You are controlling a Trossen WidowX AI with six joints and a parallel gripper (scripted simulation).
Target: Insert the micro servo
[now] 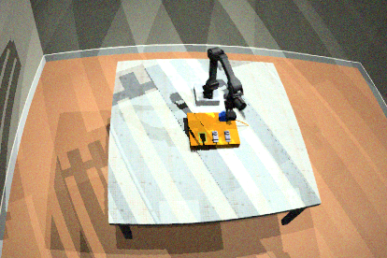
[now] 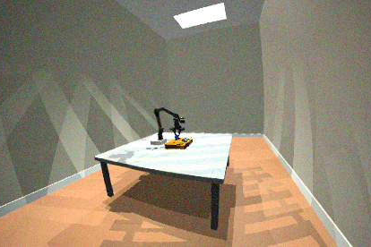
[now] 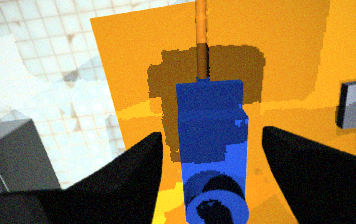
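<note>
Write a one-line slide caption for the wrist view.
Gripper fingers straddle the blue micro servo lying on the orange deck, gaps visible either side.

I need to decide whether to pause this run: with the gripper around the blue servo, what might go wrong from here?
Gaps show between both fingers and the blue servo, so the gripper is not yet clamped; an uneven close may twist it. The orange cable trails across the deck and may miss the notch.
</note>
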